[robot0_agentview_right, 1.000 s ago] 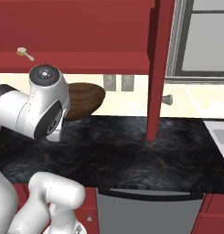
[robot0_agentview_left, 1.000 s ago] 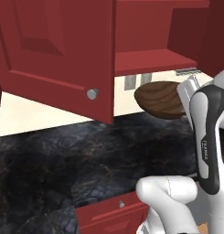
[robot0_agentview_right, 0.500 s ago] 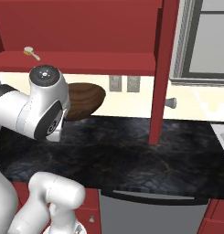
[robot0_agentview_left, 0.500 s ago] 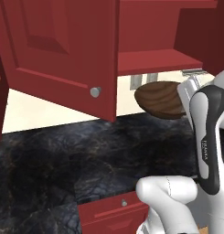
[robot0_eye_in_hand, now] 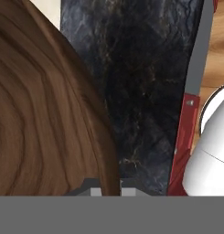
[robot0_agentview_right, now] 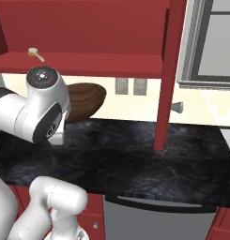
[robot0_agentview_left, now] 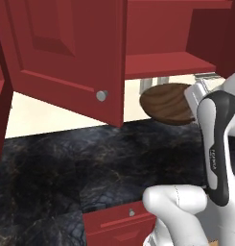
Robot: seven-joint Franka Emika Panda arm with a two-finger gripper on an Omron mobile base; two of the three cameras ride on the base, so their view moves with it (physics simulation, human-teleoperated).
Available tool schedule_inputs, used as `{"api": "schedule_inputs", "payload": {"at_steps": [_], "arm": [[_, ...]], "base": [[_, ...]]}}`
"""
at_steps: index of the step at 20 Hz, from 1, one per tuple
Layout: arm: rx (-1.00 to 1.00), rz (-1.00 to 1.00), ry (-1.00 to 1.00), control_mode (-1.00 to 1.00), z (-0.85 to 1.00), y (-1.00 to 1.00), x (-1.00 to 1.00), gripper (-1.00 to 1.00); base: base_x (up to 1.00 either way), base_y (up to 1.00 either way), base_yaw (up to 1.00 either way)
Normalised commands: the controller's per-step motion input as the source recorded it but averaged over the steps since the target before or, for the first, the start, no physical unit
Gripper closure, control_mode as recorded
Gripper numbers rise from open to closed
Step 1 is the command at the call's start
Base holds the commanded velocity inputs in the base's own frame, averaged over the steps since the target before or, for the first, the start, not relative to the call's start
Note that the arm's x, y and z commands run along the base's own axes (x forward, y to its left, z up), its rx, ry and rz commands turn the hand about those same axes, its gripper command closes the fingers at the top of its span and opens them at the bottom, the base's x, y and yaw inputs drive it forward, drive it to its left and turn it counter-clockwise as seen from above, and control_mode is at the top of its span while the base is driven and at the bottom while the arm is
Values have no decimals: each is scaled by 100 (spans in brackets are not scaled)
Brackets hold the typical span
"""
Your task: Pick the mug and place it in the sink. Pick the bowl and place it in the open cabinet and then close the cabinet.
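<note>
Black marbled counter point(robot0_agentview_left: 66, 168) is lying glossy under me. I'm seeing the grainy, dark wooden bowl point(robot0_agentview_left: 168, 103) tipped on edge above it, just below the red cabinet point(robot0_agentview_left: 167, 65) shelf at 12 o'clock. My gripper point(robot0_eye_in_hand: 107, 188) is clamping its rim. Door point(robot0_agentview_left: 66, 53) is hanging open at 10 o'clock.

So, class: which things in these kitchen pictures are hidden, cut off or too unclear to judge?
- Claw: hand view, just the tips show, shut on the bowl rim; the grey band cuts them off.
- Bowl: right base view, partly behind the arm; hand view, cut by the edges.
- Cabinet: both base views, the top edge cuts it off.
- Pale object on the shelf: right base view, too small to identify.
</note>
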Motion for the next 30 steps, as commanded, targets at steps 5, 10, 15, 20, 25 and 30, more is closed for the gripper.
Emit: {"api": "schedule_inputs", "payload": {"at_steps": [5,10,15,20,25,30], "arm": [[-11,2,-9,-100,16,1,-1,100],[-1,0,-3,-100,28,0,0,100],[6,0,-1,-100,32,0,5,100],[20,0,0,-100,28,0,19,100],[21,0,-1,-100,14,0,28,100],[1,0,-14,-100,4,10,37,100]], "base": [[0,0,0],[0,0,0],[0,0,0],[0,0,0],[0,0,0],[0,0,0]]}}
